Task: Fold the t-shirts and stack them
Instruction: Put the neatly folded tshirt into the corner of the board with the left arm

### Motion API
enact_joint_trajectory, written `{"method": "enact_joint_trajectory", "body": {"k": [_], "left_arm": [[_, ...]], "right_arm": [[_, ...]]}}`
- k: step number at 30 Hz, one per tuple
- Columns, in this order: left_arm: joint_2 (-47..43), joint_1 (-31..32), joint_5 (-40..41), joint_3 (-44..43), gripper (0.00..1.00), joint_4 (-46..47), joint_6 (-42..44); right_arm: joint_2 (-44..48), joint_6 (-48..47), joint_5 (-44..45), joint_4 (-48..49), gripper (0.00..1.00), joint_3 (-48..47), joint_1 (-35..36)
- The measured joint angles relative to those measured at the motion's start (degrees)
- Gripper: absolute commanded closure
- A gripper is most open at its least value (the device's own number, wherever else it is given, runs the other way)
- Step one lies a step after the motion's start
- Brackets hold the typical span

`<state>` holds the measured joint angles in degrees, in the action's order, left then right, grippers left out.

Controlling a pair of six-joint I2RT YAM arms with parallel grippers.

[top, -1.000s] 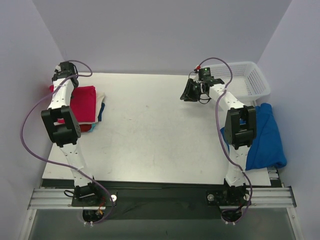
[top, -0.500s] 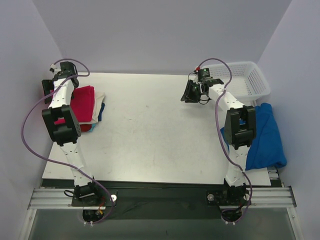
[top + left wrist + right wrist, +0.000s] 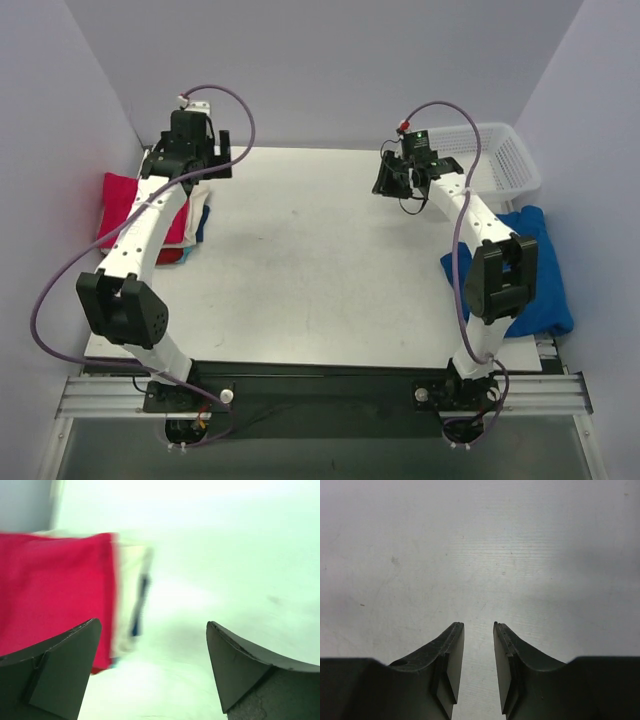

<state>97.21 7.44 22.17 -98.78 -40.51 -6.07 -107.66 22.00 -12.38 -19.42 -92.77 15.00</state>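
A folded stack of t-shirts lies at the table's left edge, with the crimson red t-shirt (image 3: 140,208) on top. A cream t-shirt (image 3: 203,208) and a thin blue edge (image 3: 203,230) show beneath it. A loose royal blue t-shirt (image 3: 540,285) lies crumpled at the right edge. My left gripper (image 3: 190,162) hangs over the stack's back right corner. The left wrist view shows it (image 3: 152,625) wide open and empty, with the red t-shirt (image 3: 55,590) and the cream t-shirt (image 3: 131,575) to its left. My right gripper (image 3: 388,180) (image 3: 478,626) hovers over bare table with a narrow gap between its jaws and nothing held.
A white lattice basket (image 3: 500,160) stands at the back right corner, just behind the blue t-shirt. Walls close in the table on the left, back and right. The right arm's elbow reaches over the blue t-shirt.
My left gripper has opened, let go of the red t-shirt and swung from the far left corner toward the right. My right arm has shifted slightly right.
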Motion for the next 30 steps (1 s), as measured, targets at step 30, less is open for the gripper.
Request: {"method": "enact_joint_trajectory", "body": {"k": [30], "left_arm": [[-8.15,7.28,-22.01,24.63,0.02,11.56,-8.09]], "right_arm": [[26.08,-2.51,20.5,0.87,0.67,27.76,7.21]]}}
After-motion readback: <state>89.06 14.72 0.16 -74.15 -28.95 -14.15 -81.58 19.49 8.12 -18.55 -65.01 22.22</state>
